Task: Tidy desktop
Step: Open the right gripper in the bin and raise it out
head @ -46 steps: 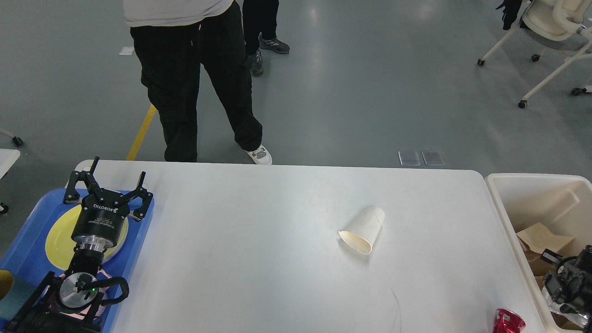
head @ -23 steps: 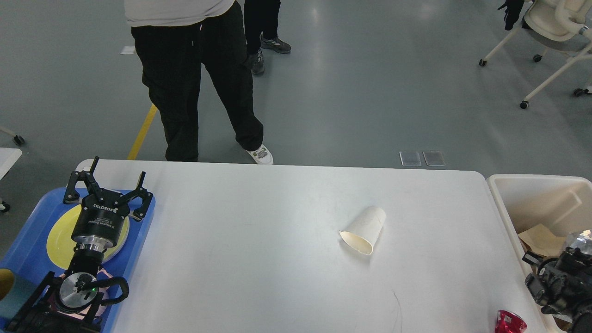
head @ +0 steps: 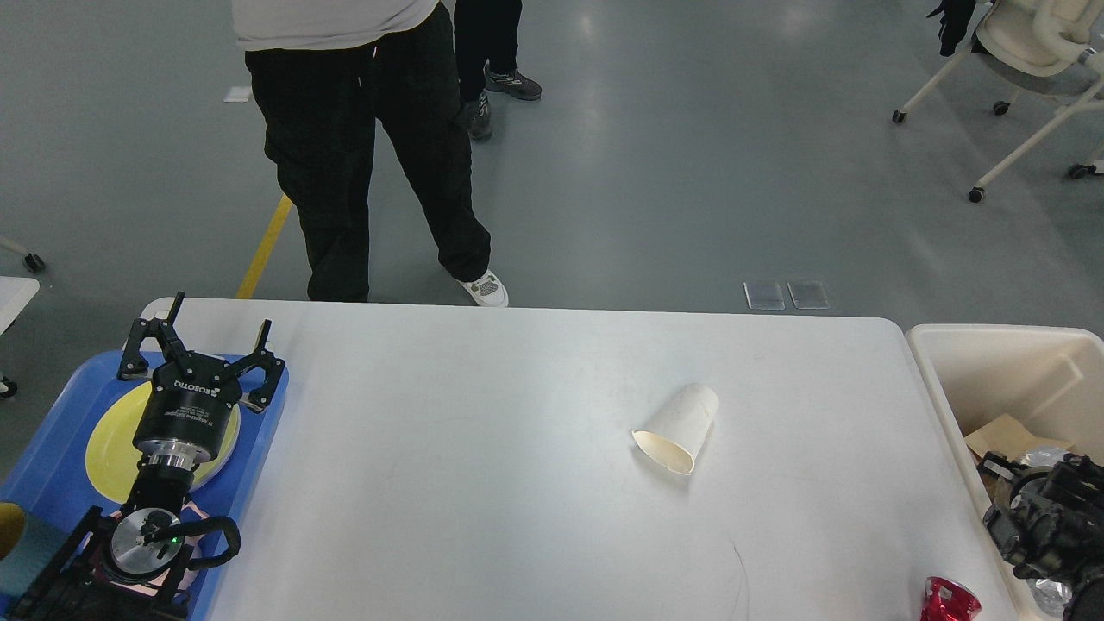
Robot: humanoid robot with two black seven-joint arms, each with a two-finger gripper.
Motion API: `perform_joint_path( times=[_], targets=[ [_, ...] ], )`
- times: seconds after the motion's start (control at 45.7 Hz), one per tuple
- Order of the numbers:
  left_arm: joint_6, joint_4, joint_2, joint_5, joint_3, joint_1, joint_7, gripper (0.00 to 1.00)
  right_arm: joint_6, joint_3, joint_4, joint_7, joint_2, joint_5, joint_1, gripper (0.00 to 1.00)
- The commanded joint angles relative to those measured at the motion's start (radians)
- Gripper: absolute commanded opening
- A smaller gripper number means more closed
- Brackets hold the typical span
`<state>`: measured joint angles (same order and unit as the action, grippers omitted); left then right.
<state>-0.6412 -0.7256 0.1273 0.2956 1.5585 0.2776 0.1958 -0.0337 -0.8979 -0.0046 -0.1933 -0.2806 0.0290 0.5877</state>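
The white desktop (head: pixel 483 483) fills the lower view. A white paper cup (head: pixel 677 427) lies on its side right of centre, mouth toward me. A red shiny crushed can rests at the front right edge. My left gripper (head: pixel 222 313) hangs open over the far end of the blue tray (head: pixel 52 466), with nothing between its fingers. My right gripper (head: pixel 1039 522) is a dark mass over the cream bin (head: pixel 1000 362). Its fingers cannot be told apart.
A yellow plate (head: pixel 108 444) lies in the blue tray under my left arm. The bin holds brown cardboard (head: pixel 1000 435) and silvery crumpled foil (head: pixel 1044 455). A person in black trousers (head: pixel 362 172) stands at the table's far edge. A wheeled chair (head: pixel 1026 52) is at the back right.
My right gripper has shifted a little over the bin. The silvery foil seen above it half a second ago now sits lower. The left arm and the cup have not moved.
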Motion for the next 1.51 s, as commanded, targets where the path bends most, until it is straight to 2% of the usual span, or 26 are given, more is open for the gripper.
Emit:
perform_joint_path(
  times=[0.0,0.087,0.306,0.394,0.525,0.634,0.809,0.897,1.028,1.268,1.356,1.487],
  targets=[
    [0.0,0.0,0.0,0.0,0.0,0.0,0.001,0.96,0.001,0.001,0.032,0.002,-0.009,-0.001,0.027,1.0],
    [0.0,0.0,0.0,0.0,0.0,0.0,0.001,0.96,0.014,0.001,0.122,0.002,-0.067,-0.001,0.102,1.0],
    [0.0,0.0,0.0,0.0,0.0,0.0,0.001,0.96,0.069,-0.032,0.543,-0.012,-0.235,-0.027,0.435,1.0],
    [0.0,0.0,0.0,0.0,0.0,0.0,0.001,0.96,0.187,-0.085,0.643,-0.047,-0.259,-0.047,0.584,1.0],
    [0.0,-0.001,0.0,0.0,0.0,0.0,-0.001,0.96,0.421,-0.153,0.744,-0.094,-0.252,-0.044,0.793,1.0],
    [0.0,-0.001,0.0,0.0,0.0,0.0,-0.001,0.96,0.578,-0.208,0.825,-0.095,-0.232,-0.044,0.977,1.0],
    [0.0,-0.001,0.0,0.0,0.0,0.002,-0.001,0.96,0.822,-0.315,1.006,-0.095,-0.129,-0.038,1.308,1.0],
    [0.0,-0.002,0.0,0.0,0.0,0.0,-0.001,0.96,0.897,-0.334,1.112,-0.095,-0.074,-0.032,1.431,1.0],
    [0.0,0.0,0.0,0.0,0.0,0.002,-0.001,0.96,0.942,-0.335,1.265,-0.095,-0.069,-0.031,1.613,1.0],
    [0.0,0.0,0.0,0.0,0.0,0.0,0.001,0.96,0.943,-0.364,1.607,-0.095,-0.117,-0.024,1.923,1.0],
    [0.0,0.0,0.0,0.0,0.0,0.0,0.001,0.96,0.945,-0.41,1.66,-0.094,-0.126,-0.02,1.985,1.0],
    [0.0,0.0,0.0,0.0,0.0,0.0,0.001,0.96,0.911,-0.463,1.661,-0.092,-0.138,0.009,1.989,1.0]
  ],
)
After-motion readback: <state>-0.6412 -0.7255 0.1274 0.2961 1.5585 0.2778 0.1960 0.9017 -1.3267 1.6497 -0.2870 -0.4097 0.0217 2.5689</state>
